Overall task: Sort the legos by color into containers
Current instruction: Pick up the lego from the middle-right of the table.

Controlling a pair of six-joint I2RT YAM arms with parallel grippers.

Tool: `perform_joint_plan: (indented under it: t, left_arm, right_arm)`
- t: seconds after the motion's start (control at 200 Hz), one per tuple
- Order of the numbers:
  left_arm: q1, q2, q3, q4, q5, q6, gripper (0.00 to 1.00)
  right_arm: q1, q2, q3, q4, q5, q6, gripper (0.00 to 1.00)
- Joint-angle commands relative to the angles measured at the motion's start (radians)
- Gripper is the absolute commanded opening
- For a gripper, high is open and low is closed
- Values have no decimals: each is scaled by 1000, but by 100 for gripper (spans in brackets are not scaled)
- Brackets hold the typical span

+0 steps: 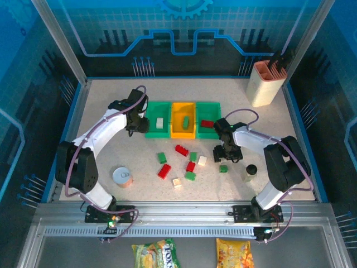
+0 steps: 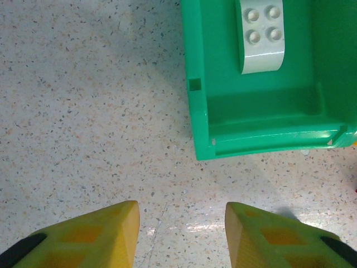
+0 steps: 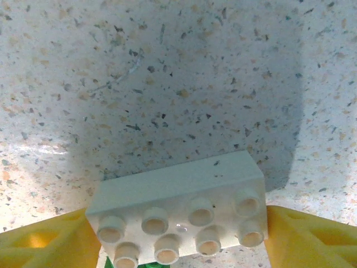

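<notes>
A white eight-stud brick (image 3: 175, 192) lies lengthwise between the yellow fingers (image 3: 50, 243) of the right gripper (image 3: 178, 237). Each finger is closing on one end, but the brick is not yet clamped, and it throws a wide shadow on the speckled table (image 3: 167, 67). A sliver of green shows under its near edge; I cannot tell what that is.

The left gripper (image 2: 181, 218) hangs with its jaws parted and nothing between them, over bare table just off the near corner of the left green bin (image 2: 201, 111). A white four-stud brick (image 2: 261, 36) lies inside that bin.

From above, the three bins stand side by side in a row. The orange bin (image 1: 177, 131) in the middle holds a green brick (image 1: 184, 120), and the right green bin (image 1: 209, 110) holds a red brick (image 1: 207, 123).

In front of the bins, loose bricks (image 1: 191, 166) in red, green and white lie scattered between the arms. A tin can (image 1: 122, 177) stands near the left arm and a dark-capped bottle (image 1: 251, 169) near the right. A beige holder (image 1: 266, 81) fills the far right corner.

Two snack bags (image 1: 155, 254) lie below the rail — their print is too small to read.
</notes>
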Motion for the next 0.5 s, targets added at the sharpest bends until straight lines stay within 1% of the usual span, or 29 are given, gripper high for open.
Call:
perform_joint_plan:
  t: [0.0, 0.09, 0.245, 0.36, 0.495]
  left_arm:
    - [12, -16, -14, 6, -16, 18, 45]
    - [12, -24, -12, -2, -21, 16, 45]
    - [18, -41, 6, -42, -43, 7, 45]
    - [47, -46, 19, -99, -52, -16, 46]
    - [93, -102, -23, -92, -16, -28, 46]
  right_arm:
    - [11, 4, -2, -8, -3, -2, 70]
    - [11, -9, 4, -20, -4, -4, 66]
    - [18, -35, 32, -54, 2, -1, 66]
    - [32, -53, 74, -92, 14, 1, 67]
    - [58, -69, 145, -142, 24, 6, 67]
